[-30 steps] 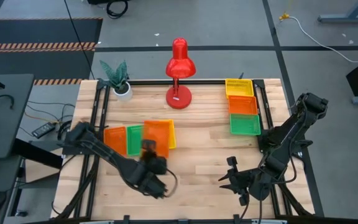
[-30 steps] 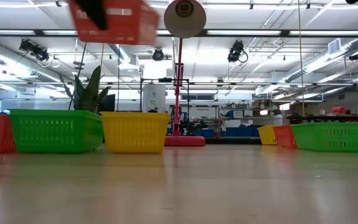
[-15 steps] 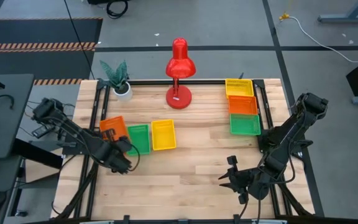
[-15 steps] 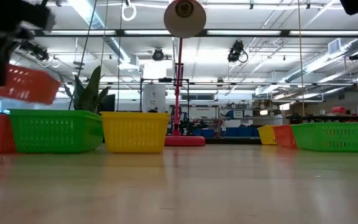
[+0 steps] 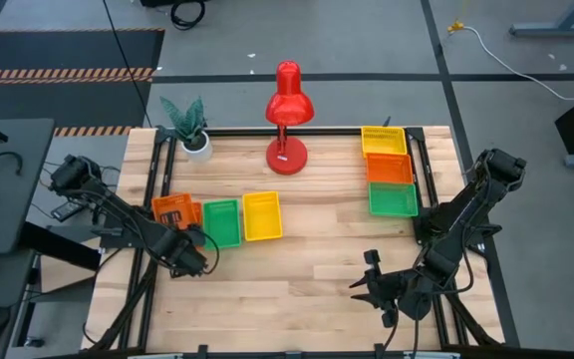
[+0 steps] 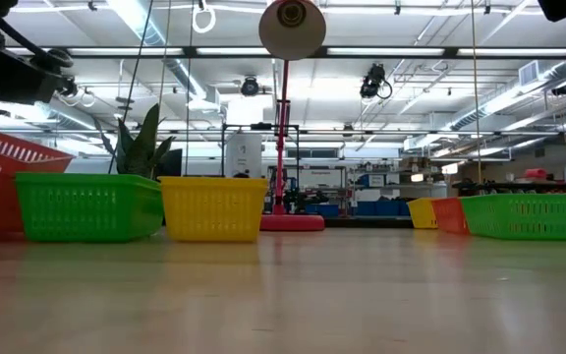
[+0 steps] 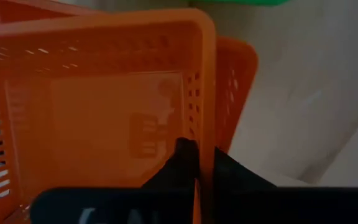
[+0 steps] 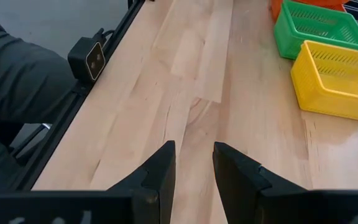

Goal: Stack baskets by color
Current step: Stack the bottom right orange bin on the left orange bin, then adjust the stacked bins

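Observation:
My left gripper [image 5: 188, 237] stands at the table's left, shut on an orange basket [image 5: 174, 209]. That basket sits tilted in a second orange basket [image 7: 236, 81] on the table. In the low view the tilted basket [image 6: 13, 157] rises at the far left. A green basket [image 5: 221, 221] and a yellow one [image 5: 262, 215] stand beside them. At the far right stand a yellow basket [image 5: 383, 140], an orange one [image 5: 389, 168] and a green one [image 5: 393, 199] in a row. My right gripper [image 8: 194, 163] hovers open over bare wood near the front right. My left gripper has one wall [image 7: 202, 146] of the upper orange basket between its fingers, one finger [image 7: 182, 158] inside the basket and one outside. The fingers point steeply down from the near side. The basket rests tilted in the orange basket beneath it.
A red desk lamp [image 5: 287, 120] and a small potted plant [image 5: 189, 125] stand along the far edge. A black frame rail [image 5: 157, 189] runs along the table's sides. Bare wood lies across the middle and front of the table [image 5: 297, 269].
My left gripper has carried the orange basket from above the yellow one toward the table's left edge and down, turning as it went. The basket now rests tilted on the orange basket at the left. My right arm has kept still.

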